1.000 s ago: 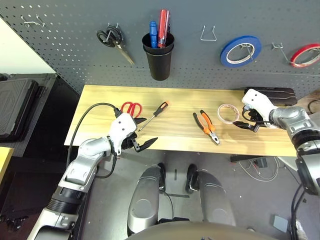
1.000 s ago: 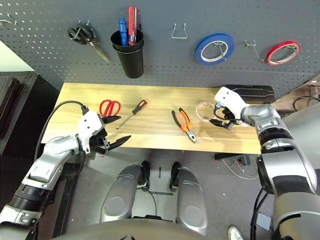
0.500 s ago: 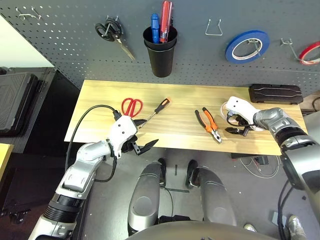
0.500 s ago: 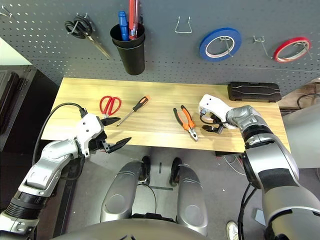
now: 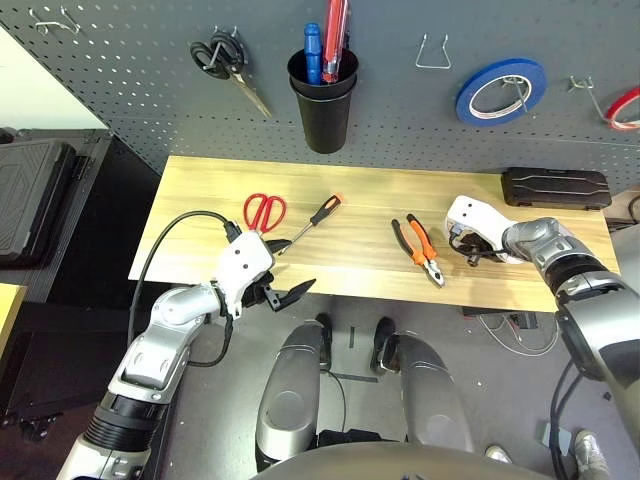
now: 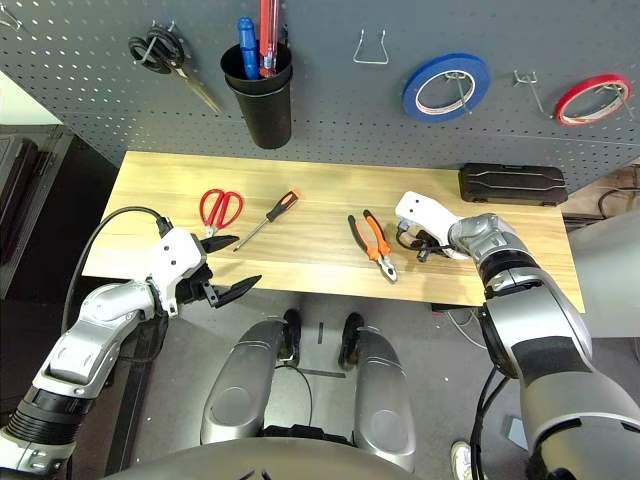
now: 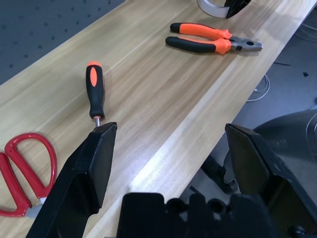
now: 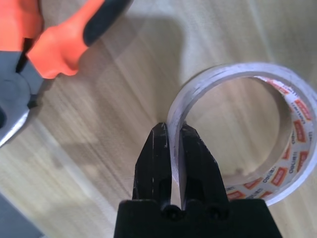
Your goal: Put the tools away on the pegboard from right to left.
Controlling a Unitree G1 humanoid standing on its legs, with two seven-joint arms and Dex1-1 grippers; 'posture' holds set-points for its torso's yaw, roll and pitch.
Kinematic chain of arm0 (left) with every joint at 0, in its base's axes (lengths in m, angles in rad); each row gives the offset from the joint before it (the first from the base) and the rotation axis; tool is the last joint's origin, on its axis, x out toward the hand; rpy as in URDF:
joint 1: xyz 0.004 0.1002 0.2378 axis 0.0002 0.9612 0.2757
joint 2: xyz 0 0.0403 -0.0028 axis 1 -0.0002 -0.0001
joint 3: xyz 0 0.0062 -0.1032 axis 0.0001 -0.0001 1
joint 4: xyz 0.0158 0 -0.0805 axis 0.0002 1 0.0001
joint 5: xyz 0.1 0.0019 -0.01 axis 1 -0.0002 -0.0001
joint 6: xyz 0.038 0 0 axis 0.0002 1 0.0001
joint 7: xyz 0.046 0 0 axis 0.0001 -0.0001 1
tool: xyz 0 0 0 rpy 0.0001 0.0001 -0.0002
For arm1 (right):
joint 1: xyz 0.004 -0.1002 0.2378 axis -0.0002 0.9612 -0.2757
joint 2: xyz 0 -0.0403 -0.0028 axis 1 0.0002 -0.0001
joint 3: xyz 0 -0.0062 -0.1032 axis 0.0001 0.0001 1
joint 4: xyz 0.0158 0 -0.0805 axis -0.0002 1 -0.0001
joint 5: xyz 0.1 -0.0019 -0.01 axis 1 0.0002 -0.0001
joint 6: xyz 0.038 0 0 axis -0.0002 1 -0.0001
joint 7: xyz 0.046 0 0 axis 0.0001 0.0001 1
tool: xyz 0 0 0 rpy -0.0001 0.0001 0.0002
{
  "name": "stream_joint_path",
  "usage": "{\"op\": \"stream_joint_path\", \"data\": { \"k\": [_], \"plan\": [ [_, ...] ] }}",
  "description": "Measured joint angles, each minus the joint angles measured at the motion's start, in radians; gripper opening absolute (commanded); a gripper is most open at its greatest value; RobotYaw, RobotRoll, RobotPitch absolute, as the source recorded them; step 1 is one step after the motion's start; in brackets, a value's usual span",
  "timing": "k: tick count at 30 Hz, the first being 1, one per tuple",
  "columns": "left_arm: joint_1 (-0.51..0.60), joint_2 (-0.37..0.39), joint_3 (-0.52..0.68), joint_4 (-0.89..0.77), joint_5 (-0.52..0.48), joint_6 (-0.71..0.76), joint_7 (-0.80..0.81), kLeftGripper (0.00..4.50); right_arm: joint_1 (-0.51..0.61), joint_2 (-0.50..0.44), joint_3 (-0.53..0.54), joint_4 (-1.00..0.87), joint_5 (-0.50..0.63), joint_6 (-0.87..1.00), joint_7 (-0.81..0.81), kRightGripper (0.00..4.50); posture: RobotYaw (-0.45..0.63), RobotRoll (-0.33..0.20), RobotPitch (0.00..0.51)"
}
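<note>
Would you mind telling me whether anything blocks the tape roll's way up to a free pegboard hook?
Nothing visible does. The right gripper is shut on the tape roll; a bare hook hangs on the pegboard above.

Light wooden plank-topped table (image 5: 350, 205), rectangular, set against the wall. Grey floor (image 5: 500, 400) beneath, with loose white cables (image 5: 515, 335) lying to the right. Black cabinet (image 5: 60, 250) at the left, a black moulded case (image 5: 30, 200) on top. White wall patch (image 5: 45, 90) above it.
</note>
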Motion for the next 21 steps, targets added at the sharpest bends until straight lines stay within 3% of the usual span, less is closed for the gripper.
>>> {"op": "stream_joint_path", "data": {
  "k": [12, 21],
  "plan": [
    [-0.009, -0.071, 0.033, 0.001, -0.100, -0.126, -0.040, 4.50, 0.197, -0.075, -0.090, -0.084, 0.048, -0.240, -0.254, 0.07, 0.28, 0.000, 0.256],
    [-0.010, -0.063, 0.066, -0.088, -0.169, -0.153, -0.078, 4.50, 0.398, -0.096, -0.180, -0.221, 0.105, -0.459, -0.436, 0.07, 0.28, 0.000, 0.197]
  ]
}}
